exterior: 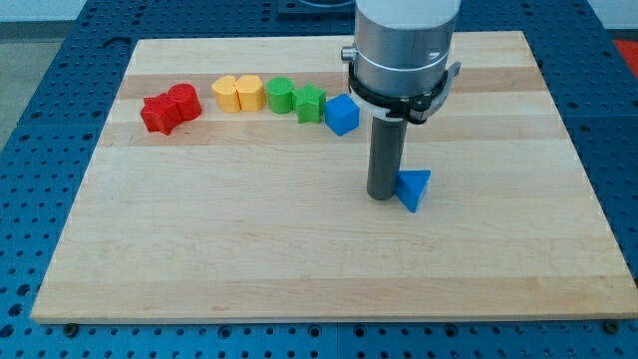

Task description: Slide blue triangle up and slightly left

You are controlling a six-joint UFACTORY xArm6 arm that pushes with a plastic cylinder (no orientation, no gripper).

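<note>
A: Item one, blue triangle (pixel 414 188). Location?

B: Right of the board's centre, on the wooden board (pixel 299 259), well apart from the row of blocks near the view's top. My tip (pixel 383 195) stands at its left face, touching or nearly so; the gap is too fine to tell.

A: Fingers, state?

B: None fitted. The arm ends in a plain dark rod, so there is nothing to part or clamp.

A: Handling notes for the item?

B: Judged small, light and rigid, likely to slide readily on the smooth wood. Its slanted faces may let it spin or slip off a round rod. No taking hold; contact only. For travel up and slightly left, the push belongs on its lower-right side, and the tip now sits on the wrong side for that.

A: Other stock?

B: Along the top, from the view's left: two red blocks (pixel 169 108) touching, two yellow blocks (pixel 238 94) touching, two green blocks (pixel 295 98) touching, then a blue cube (pixel 341 114) just beside them. The cube lies up and left of the triangle, a possible obstruction.
</note>
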